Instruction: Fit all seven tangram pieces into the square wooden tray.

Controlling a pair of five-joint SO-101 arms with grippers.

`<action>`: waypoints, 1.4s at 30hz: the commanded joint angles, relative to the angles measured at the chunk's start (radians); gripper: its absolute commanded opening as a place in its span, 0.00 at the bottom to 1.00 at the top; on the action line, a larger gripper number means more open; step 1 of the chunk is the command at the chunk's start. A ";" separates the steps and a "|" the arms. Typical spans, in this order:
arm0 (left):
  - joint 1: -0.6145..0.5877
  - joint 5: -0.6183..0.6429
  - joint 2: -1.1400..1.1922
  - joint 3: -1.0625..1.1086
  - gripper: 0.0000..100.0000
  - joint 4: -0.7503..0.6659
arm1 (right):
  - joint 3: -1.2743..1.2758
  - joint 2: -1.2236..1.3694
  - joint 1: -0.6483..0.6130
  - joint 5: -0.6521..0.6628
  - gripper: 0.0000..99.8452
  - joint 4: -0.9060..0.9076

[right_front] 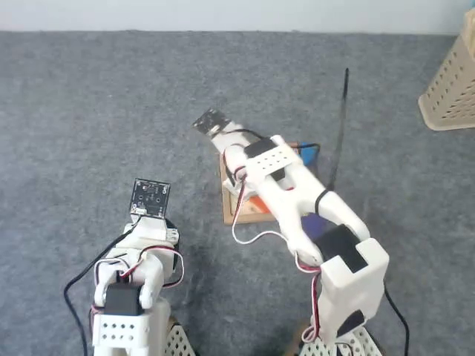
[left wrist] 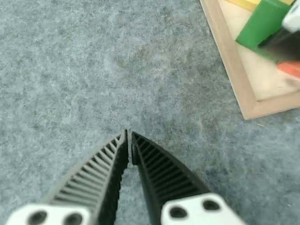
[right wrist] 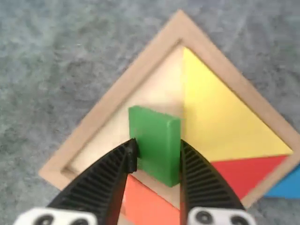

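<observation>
The green piece (right wrist: 154, 136), a thick flat block, is pinched by its opposite edges in the right tool (right wrist: 158, 146). It is held tilted over the bare corner of the square wooden tray (right_front: 226, 202) (centre of the high frame), just beside the yellow triangle (right wrist: 215, 117). The vacant floor is judged to lie directly beneath. The left tool (left wrist: 129, 137), pressed together, is seen at lower left above the grey counter (right_front: 89, 111).

Small robotics lab or hobby bench indicated. Table (right_front: 104, 89) is covered in grey carpet-like felt. White servo-driven arms (right_front: 286, 185) with exposed wiring are mounted at the near edge. Beige perforated basket (right_front: 453, 81) noted at the far corner, pale wall (right_front: 223, 13) behind.
</observation>
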 commanded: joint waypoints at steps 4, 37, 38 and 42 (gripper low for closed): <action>-0.006 0.009 -0.003 -0.005 0.01 0.005 | -0.060 -0.134 0.114 -0.011 0.13 0.027; -0.005 0.009 -0.003 -0.005 0.01 0.005 | 0.158 -0.328 0.407 -0.017 0.13 0.183; -0.005 0.009 -0.003 -0.005 0.01 0.005 | 0.203 -0.332 0.406 -0.017 0.13 0.162; -0.005 0.009 -0.003 -0.005 0.01 0.005 | 0.356 -0.390 0.418 -0.089 0.13 0.107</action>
